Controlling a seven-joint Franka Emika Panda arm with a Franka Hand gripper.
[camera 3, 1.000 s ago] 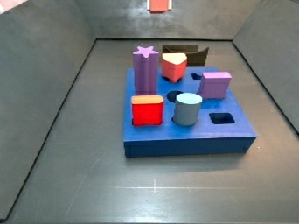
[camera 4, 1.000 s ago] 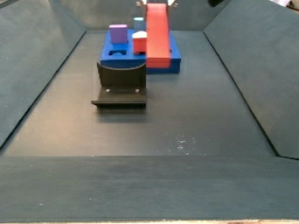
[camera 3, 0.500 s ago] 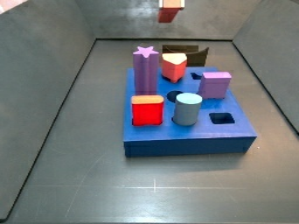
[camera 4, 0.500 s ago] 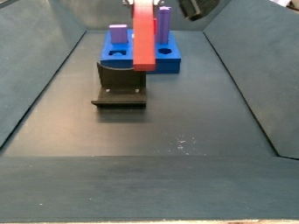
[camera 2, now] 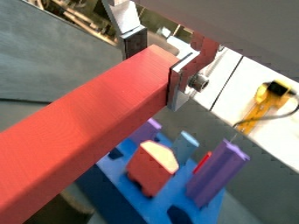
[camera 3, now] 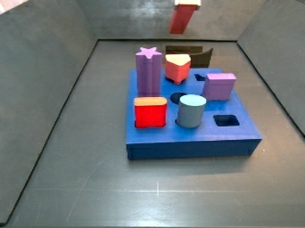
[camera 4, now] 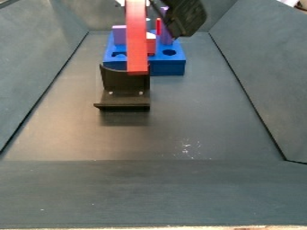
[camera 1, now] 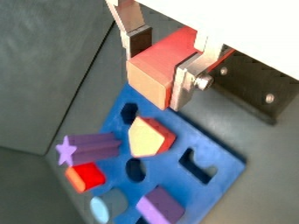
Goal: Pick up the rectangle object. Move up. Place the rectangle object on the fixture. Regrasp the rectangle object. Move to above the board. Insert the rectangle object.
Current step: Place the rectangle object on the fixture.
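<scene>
The red bar (camera 3: 187, 15) is cut off at the top edge in a side view, but most of its length shows; the gripper (camera 1: 163, 59) holding it is cut off in both wrist views too; in a side view the bar hides part of the blue board (camera 4: 171, 61); the black fixture (camera 3: 188, 53) is in plain view in front of the board.

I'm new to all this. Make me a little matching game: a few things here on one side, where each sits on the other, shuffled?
Things:
1. red bar
2. purple star block
3. black bracket
4. blue board

Places:
A. alone on the floor
B. clamped in the pincer, up in the air
C. flat on the floor, holding blocks
D. standing on the board

Pairs: 1-B, 2-D, 3-A, 4-C
</scene>
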